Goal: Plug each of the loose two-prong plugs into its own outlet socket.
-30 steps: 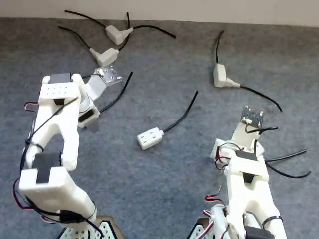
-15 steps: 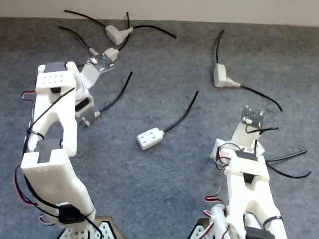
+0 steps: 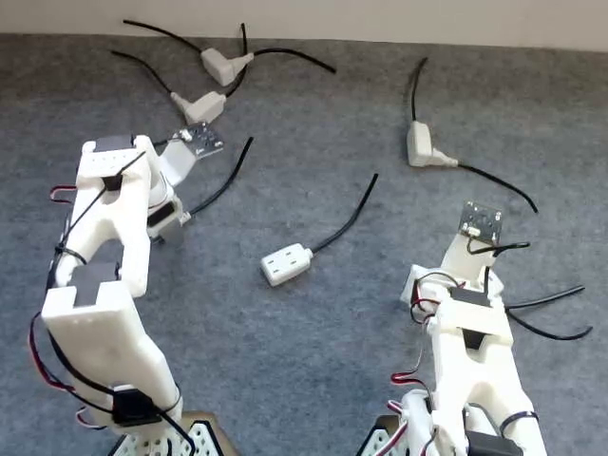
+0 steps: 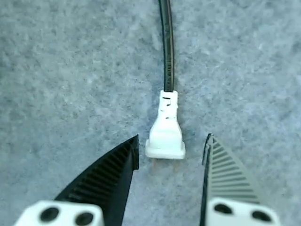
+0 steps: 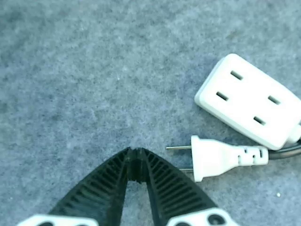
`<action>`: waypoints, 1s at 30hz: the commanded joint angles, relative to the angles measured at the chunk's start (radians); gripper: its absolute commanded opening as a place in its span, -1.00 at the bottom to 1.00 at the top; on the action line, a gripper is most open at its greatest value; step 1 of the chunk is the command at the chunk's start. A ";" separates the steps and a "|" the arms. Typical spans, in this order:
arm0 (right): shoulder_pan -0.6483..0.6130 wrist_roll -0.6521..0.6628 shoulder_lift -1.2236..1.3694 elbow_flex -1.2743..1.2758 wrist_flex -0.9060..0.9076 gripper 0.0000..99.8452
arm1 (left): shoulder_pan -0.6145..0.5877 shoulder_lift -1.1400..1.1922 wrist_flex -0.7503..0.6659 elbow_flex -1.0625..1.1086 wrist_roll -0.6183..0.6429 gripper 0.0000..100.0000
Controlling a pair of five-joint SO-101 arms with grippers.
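White two-prong plug [image 4: 165,132] lies between the left gripper's [image 4: 172,137] part-open jaws, touching neither. Seen from above, its black cord [image 4: 167,47] trails toward one o'clock. Right gripper [image 5: 135,153] closed, empty.

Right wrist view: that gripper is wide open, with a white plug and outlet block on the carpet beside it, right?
Not open: the right wrist view shows the right gripper shut, jaws touching, holding nothing. The white plug and outlet block do lie on the carpet beside it.
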 commanded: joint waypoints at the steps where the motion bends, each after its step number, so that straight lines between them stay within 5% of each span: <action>1: 0.004 -0.011 -0.019 -0.002 -0.021 -0.98 | 0.039 0.061 -0.003 -0.038 0.052 -0.54; 30: 0.004 -0.011 -0.019 -0.002 -0.021 -0.98 | 0.028 0.128 0.080 -0.185 0.081 -0.55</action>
